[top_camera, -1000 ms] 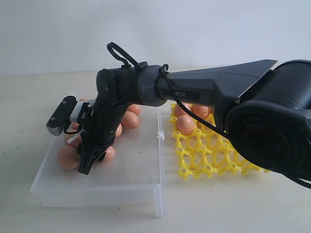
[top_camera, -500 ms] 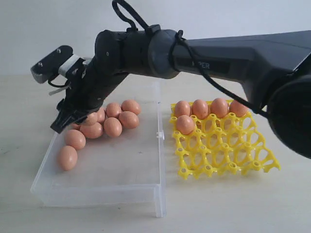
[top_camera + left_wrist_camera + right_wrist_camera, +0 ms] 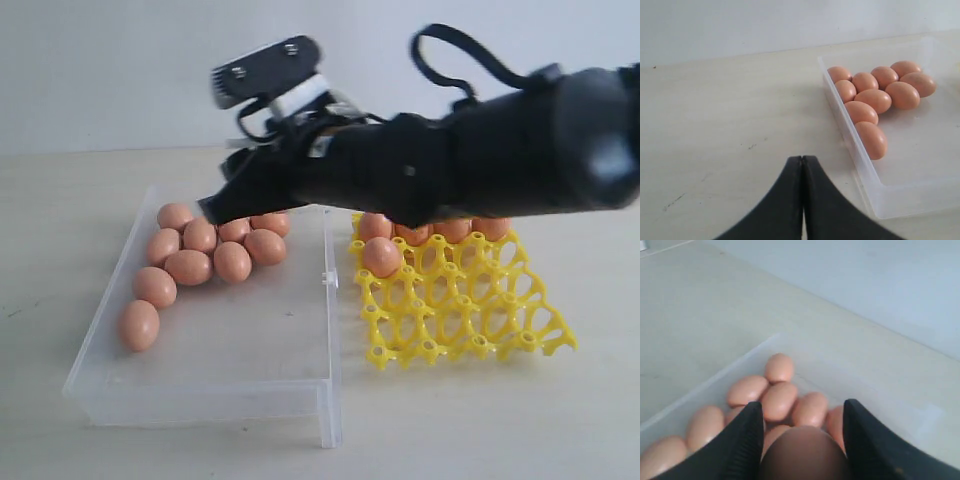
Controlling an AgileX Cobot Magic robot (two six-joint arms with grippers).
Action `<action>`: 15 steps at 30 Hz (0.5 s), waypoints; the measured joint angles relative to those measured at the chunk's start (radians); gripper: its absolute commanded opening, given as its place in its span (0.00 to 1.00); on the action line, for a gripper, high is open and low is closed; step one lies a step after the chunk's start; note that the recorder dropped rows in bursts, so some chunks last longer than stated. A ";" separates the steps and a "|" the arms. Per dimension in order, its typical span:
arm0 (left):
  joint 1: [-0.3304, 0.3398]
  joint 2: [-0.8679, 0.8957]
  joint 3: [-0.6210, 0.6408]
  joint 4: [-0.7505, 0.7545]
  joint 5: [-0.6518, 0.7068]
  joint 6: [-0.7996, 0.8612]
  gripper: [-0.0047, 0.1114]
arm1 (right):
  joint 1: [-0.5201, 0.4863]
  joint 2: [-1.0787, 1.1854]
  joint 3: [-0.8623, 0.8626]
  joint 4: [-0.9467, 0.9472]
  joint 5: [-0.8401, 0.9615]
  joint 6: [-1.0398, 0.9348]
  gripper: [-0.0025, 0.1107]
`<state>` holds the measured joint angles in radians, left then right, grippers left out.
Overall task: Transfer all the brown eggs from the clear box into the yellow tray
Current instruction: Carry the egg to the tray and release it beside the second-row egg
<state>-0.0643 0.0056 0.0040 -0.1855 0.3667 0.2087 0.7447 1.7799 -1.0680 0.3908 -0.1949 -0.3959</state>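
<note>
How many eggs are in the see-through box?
10. Eight brown eggs huddle at the far end of the clear box; two more sit along its left wall, nearer the front. The left wrist view shows ten too, so none seem hidden.

Box (image 3: 260, 350) at the tray's (image 3: 470, 320) nine o'clock; eggs (image 3: 188, 267) cluster in the box's eleven o'clock corner, further eggs (image 3: 374, 228) along the tray's twelve o'clock edge

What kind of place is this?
Probably a robotics test bench: a bare pale tabletop, plain white wall, and a black robot arm above a clear box of brown eggs beside a yellow tray.
</note>
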 measured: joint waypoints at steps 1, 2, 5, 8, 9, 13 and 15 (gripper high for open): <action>0.000 0.000 0.000 0.000 0.000 0.000 0.04 | -0.024 -0.035 0.058 0.007 -0.042 0.017 0.02; 0.000 0.000 0.000 0.000 0.000 0.000 0.04 | -0.050 -0.059 0.100 0.012 -0.073 0.024 0.02; 0.000 0.000 0.000 0.000 0.000 0.000 0.04 | -0.135 -0.124 0.216 0.026 -0.127 0.064 0.02; 0.000 0.000 0.000 0.000 0.000 0.000 0.04 | -0.203 -0.139 0.273 0.026 -0.138 0.136 0.02; 0.000 0.000 0.000 0.000 0.000 0.000 0.04 | -0.218 -0.139 0.282 0.026 -0.138 0.166 0.02; 0.000 0.000 0.000 0.000 0.000 0.000 0.04 | -0.264 -0.115 0.289 -0.023 -0.146 0.251 0.02; 0.000 0.000 0.000 0.000 0.000 0.000 0.04 | -0.280 -0.099 0.289 -0.038 -0.146 0.276 0.02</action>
<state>-0.0643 0.0056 0.0040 -0.1855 0.3667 0.2087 0.4644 1.6807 -0.7792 0.3530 -0.3409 -0.1198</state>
